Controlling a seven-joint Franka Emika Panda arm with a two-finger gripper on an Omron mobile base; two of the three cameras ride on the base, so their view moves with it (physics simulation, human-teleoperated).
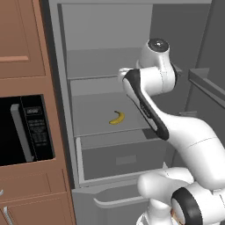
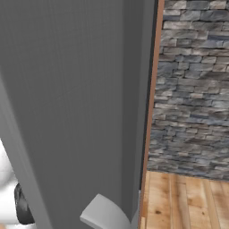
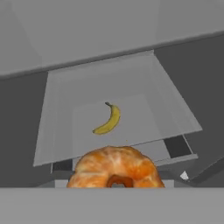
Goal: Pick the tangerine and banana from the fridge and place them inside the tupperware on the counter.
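Left base view first: the fridge (image 1: 132, 26) stands open beside brown wood cabinetry with a black microwave (image 1: 24, 129) set into it. The white arm reaches up and into the fridge's upper part, elbow bent, its far end hidden behind its own links, so from here I cannot see the gripper. The banana (image 1: 116, 117) lies alone on a flat grey shelf (image 1: 92, 110), well apart from the arm, with the grey drawer (image 1: 123, 160) just below that shelf.

Right base view: a broad grey panel, which I take to be the fridge's door or side (image 2: 71, 103), blocks nearly everything. Beside it runs a thin wooden edge, then a stone wall (image 2: 192, 85) and a strip of wooden floor (image 2: 183, 201). Nothing of the fruit can be made out here.

Hand view: looking down into the fridge, the tangerine (image 3: 115, 168) sits very close at the bottom of the picture, right where the gripper's tips should rise, and it hides them. It looks to me as if the tangerine is held in the gripper and lifted above the shelf, but since the fingers are covered I cannot tell for certain whether they are clenched on it. Below and beyond, the banana lies untouched on its shelf.

My reading of progress: the task is at an early stage. The tangerine seems picked up but has yet to leave the fridge; the banana has not been taken. The tupperware and the counter it stands on are still to be reached, and nothing has been placed there as far as I can judge.
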